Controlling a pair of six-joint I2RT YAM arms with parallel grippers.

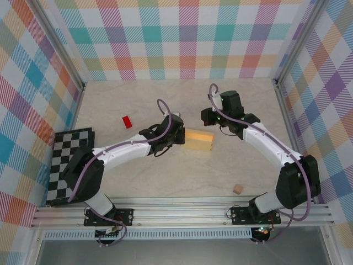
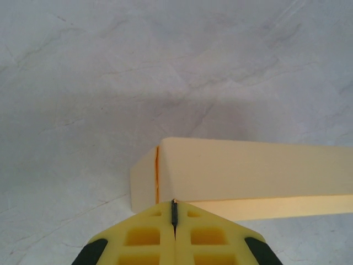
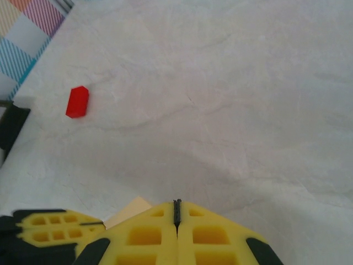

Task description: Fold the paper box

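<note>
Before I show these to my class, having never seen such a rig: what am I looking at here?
These are two robot arms, bolted at the near edge of a table. One picture looks down from above; the other two come from a camera on each wrist. On the table lie a folded yellow paper box, a red block, a tan cube and a checkered board. The left gripper, shut, sits at the box's end. The right gripper, also shut, is just beyond it. Neither holds anything.

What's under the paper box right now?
The paper box lies flat on the pale table; nothing pokes out along its visible edges. Its underside is covered by the box itself, and the shut left end effector hides part of one edge.
</note>
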